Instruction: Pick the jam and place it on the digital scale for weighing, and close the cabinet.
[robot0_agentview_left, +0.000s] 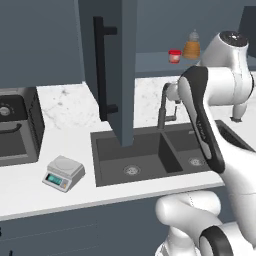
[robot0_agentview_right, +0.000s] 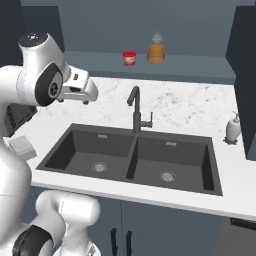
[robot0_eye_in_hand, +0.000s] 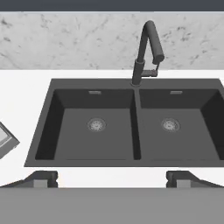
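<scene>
While the gripper (robot0_eye_in_hand: 112, 178) hangs above the front edge of the double sink (robot0_eye_in_hand: 131, 124), its two fingertips (robot0_eye_in_hand: 41, 178) stand far apart with nothing between them. Straight ahead of it, past the divider, the black faucet (robot0_eye_in_hand: 146, 52) rises from the sink's back rim. Off to its left on the white counter (robot0_agentview_left: 30, 185) sits the digital scale (robot0_agentview_left: 63, 173), bare on top, well clear of the fingers. The jam (robot0_agentview_right: 129, 58) stands far beyond and above the gripper, on the open shelf of the cabinet (robot0_agentview_left: 117, 70), just beside the orange bottle (robot0_agentview_right: 156, 50). That cabinet's door, with its long black handle (robot0_agentview_left: 102, 70), is swung out over the sink's left side. A soap dispenser (robot0_agentview_right: 233, 128) stands well to the right.
</scene>
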